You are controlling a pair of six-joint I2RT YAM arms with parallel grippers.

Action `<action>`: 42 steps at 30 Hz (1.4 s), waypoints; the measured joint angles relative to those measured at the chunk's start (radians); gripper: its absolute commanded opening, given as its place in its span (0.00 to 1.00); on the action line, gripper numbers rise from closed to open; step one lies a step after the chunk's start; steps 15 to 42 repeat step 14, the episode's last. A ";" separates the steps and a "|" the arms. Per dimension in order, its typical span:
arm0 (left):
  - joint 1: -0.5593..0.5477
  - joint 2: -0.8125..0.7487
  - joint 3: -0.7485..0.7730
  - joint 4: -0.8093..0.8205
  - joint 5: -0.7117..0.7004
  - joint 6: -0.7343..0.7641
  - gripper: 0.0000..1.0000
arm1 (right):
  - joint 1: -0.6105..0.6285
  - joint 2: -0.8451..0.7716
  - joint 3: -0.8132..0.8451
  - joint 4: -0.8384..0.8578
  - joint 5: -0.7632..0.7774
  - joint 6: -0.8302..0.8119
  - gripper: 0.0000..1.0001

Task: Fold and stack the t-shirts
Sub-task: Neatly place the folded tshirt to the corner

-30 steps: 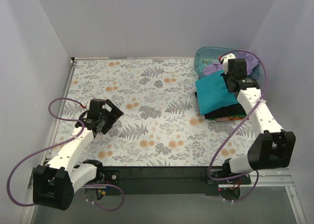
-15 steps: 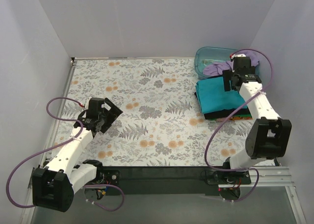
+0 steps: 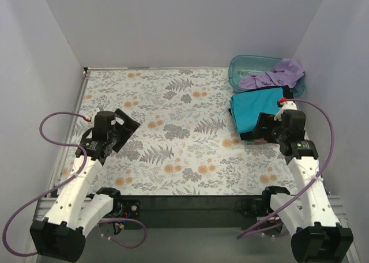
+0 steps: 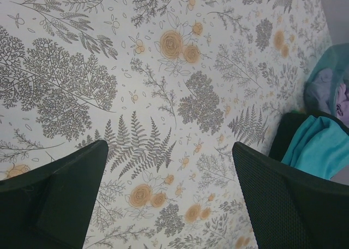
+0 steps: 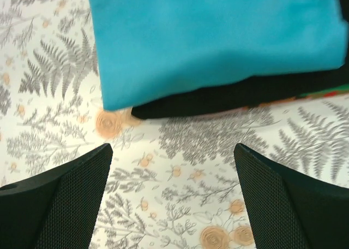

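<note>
A folded teal-blue t-shirt (image 3: pixel 256 106) lies on top of a folded black t-shirt (image 3: pixel 249 135) at the right of the table. A lavender t-shirt (image 3: pixel 275 76) hangs crumpled over the rim of the tub. My right gripper (image 3: pixel 263 126) hovers open just near of the stack, holding nothing. In its wrist view the teal t-shirt (image 5: pixel 218 36) and black t-shirt (image 5: pixel 245 93) lie beyond the right gripper (image 5: pixel 171 164). My left gripper (image 3: pixel 123 130) is open and empty over the left of the table. Its wrist view shows the left gripper (image 4: pixel 169 156) above bare cloth, the teal t-shirt (image 4: pixel 316 146) far right.
A translucent blue-green tub (image 3: pixel 242 64) stands at the back right corner, also seen as the tub (image 4: pixel 327 77) in the left wrist view. A floral tablecloth (image 3: pixel 173 119) covers the table. White walls close in on three sides. A thin orange-green edge (image 5: pixel 327 92) peeks from under the stack.
My right gripper opened and pulled back from the tub to the near side of the stack, leaving the lavender t-shirt on the tub rim. The left arm drew slightly back and left.
</note>
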 measured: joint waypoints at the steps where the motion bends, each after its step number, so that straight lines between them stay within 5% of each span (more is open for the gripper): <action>1: 0.000 -0.019 0.003 -0.011 -0.004 0.000 0.98 | 0.000 -0.025 -0.036 -0.006 -0.024 0.009 0.98; 14: 0.000 -0.282 0.011 -0.116 -0.040 0.000 0.98 | 0.000 -0.261 -0.220 -0.014 -0.110 0.035 0.98; 42: 0.000 -0.282 0.011 -0.116 -0.040 0.000 0.98 | 0.000 -0.261 -0.220 -0.014 -0.110 0.035 0.98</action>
